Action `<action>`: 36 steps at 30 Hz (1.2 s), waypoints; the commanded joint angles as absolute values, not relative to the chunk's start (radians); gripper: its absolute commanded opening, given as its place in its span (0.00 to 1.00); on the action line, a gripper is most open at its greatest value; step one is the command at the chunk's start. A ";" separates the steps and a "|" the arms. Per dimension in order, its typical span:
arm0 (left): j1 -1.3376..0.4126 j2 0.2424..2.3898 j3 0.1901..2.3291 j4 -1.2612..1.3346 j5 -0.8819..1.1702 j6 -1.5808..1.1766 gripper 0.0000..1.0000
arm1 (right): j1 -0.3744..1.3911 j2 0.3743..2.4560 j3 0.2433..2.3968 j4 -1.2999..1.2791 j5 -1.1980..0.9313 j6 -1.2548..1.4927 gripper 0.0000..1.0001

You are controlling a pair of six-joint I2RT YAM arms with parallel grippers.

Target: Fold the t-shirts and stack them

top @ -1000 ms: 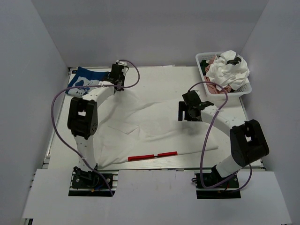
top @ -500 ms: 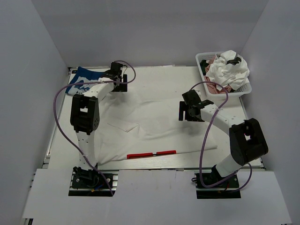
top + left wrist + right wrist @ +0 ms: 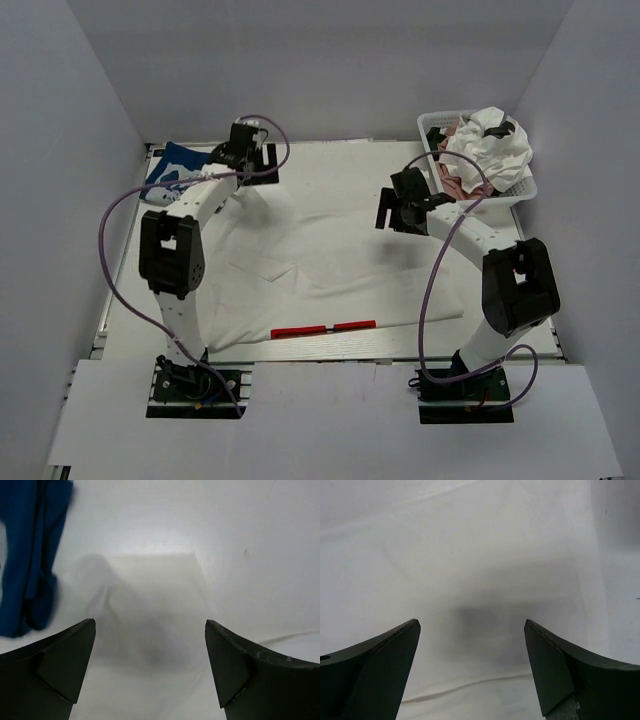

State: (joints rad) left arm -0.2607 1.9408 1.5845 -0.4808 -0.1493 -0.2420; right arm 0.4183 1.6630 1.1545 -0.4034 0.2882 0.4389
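The tabletop (image 3: 140,300) is mostly covered by the large white t-shirt (image 3: 340,260), which lies spread and rumpled across the middle with its red logo print (image 3: 325,329) at the near hem. It looks light, limp and prone to dragging, so it is probably best pinched at two far corners or shoulder seams and lifted evenly. The mesh basket (image 3: 525,190) at the far right holds crumpled white and pink t-shirts. The blue t-shirt (image 3: 178,160) lies folded in the far left corner.

The left end effector (image 3: 250,162) is spread wide and empty over the white cloth's far edge, just beside the blue one. The right end effector (image 3: 398,212) also gapes wide, holding nothing. Compared with a second ago, both have shifted toward the far side, the right one more clearly.
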 commanded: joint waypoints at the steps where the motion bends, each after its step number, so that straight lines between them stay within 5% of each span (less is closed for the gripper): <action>1: -0.246 2.092 1.845 -0.604 -0.169 -0.175 1.00 | 0.407 1.660 1.216 -0.382 0.304 0.423 0.90; 5: -0.258 2.272 2.086 -0.704 -0.077 -0.016 1.00 | 0.393 1.667 1.245 -0.385 0.324 0.384 0.90; 16: -0.273 2.420 2.177 -0.681 0.013 0.196 0.87 | 0.356 1.700 1.281 -0.400 0.328 0.322 0.90; 21: -0.285 2.531 2.235 -0.723 -0.040 0.206 0.60 | 0.341 1.692 1.261 -0.396 0.316 0.321 0.90; 26: -0.285 2.600 2.267 -0.713 0.020 0.206 0.51 | 0.330 1.649 1.233 -0.388 0.318 0.324 0.90; 36: -0.314 2.540 2.182 -0.474 0.341 0.250 0.59 | 0.327 1.641 1.201 -0.367 0.308 0.302 0.90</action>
State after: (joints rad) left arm -0.2935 2.5649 2.2414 -0.5377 0.1722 0.2230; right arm 0.3328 1.6684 1.2106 -0.3901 0.3077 0.3271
